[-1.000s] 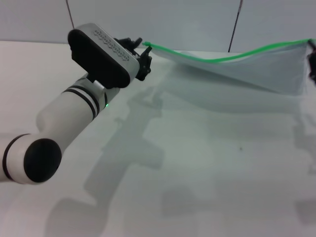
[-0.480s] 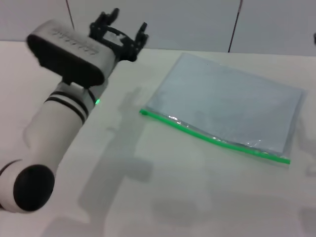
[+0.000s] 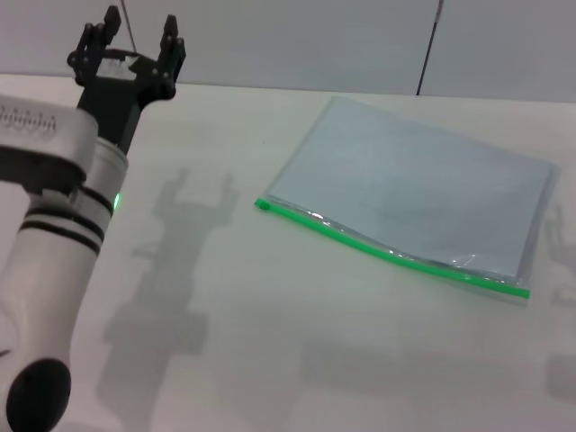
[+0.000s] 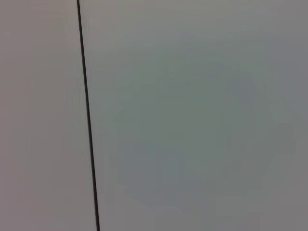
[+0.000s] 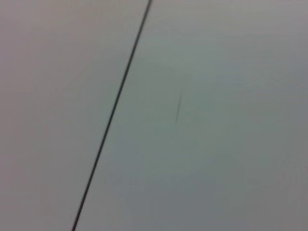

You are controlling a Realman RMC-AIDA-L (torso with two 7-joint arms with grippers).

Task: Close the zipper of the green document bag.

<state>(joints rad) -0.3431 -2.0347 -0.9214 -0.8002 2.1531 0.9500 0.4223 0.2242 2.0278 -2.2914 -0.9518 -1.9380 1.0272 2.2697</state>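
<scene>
The green document bag (image 3: 414, 193) lies flat on the white table, a pale bluish-grey pouch right of centre in the head view. Its zipper (image 3: 387, 251) runs as a bright green strip along the near long edge, with a small green nub at the left end (image 3: 262, 205). My left gripper (image 3: 135, 38) is raised at the far left, well clear of the bag, open with nothing between its fingers. The right gripper is out of view. Both wrist views show only a plain wall with a dark seam.
The white table (image 3: 270, 342) stretches in front of the bag and to its left. A grey panelled wall (image 3: 306, 40) with dark seams stands behind the table. My left arm (image 3: 54, 234) fills the near left side.
The bag, held up sagging by both grippers a second ago, now lies flat on the table. My left gripper let go, opened and swung left and up; the right arm left the view.
</scene>
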